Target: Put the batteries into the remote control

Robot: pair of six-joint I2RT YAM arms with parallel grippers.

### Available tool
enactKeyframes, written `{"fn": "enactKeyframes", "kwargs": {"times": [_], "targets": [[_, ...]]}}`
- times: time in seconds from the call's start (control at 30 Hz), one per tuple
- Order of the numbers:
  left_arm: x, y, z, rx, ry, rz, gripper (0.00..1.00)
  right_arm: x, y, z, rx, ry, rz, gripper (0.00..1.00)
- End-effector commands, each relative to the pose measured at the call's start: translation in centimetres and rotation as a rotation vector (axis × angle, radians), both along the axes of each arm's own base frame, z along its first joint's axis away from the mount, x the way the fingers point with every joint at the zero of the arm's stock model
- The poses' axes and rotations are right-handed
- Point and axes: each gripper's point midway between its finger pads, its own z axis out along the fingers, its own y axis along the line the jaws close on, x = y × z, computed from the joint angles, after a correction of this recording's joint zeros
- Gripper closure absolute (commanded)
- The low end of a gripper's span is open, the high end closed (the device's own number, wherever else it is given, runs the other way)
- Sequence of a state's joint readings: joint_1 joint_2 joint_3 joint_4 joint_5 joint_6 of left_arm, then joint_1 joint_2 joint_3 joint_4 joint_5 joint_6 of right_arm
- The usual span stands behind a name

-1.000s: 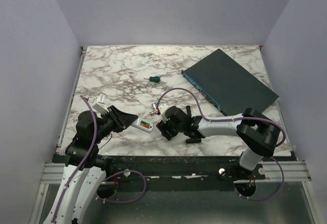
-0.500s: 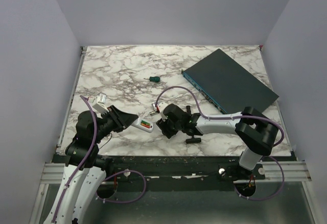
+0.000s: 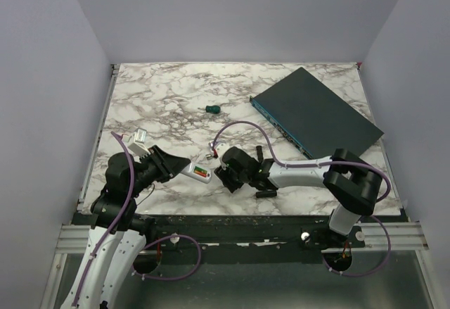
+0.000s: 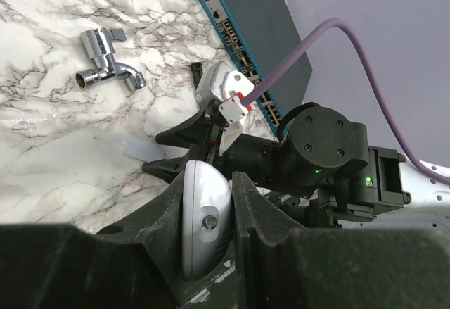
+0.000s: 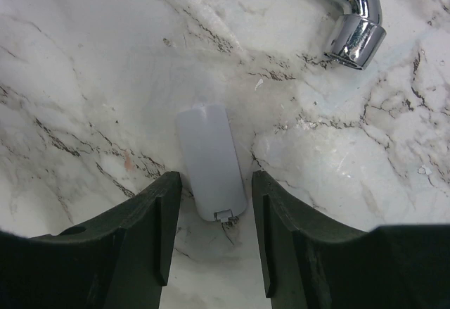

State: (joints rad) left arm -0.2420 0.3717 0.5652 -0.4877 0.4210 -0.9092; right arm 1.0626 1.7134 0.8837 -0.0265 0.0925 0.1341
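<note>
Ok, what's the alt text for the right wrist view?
The open right hand straddles a small pale flat cover lying on the marble table, with one dark finger on each side of it. The curved end of a chrome tap shows in the top right corner.

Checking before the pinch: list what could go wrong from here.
The battery cover lies flat on the table inside the open right gripper; a pinch could slip off it. That gripper sits close to the remote control held by the left gripper; a bump might dislodge it.
</note>
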Motion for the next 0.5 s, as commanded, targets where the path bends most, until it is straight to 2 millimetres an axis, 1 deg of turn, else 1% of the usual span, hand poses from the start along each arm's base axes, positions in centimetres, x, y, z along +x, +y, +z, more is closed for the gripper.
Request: {"fn": "enactKeyframes", "kwargs": {"times": [0.0, 0.2, 0.47], "targets": [[0.10, -0.19, 0.78, -0.021, -0.031, -0.012, 1.00, -3.17, -2.52, -3.18, -0.130, 0.111, 0.007, 0.49], [0.08, -0.21, 0.79, -0.023, -0.031, -0.013, 1.00, -3.53, -2.73, -2.94, -0.134, 0.108, -0.008, 0.47], [0.06, -0.30, 0.94, -0.028, -0.034, -0.019, 1.00, -3.70, -3.04, -2.88, -0.153, 0.101, -0.039, 0.52]]}}
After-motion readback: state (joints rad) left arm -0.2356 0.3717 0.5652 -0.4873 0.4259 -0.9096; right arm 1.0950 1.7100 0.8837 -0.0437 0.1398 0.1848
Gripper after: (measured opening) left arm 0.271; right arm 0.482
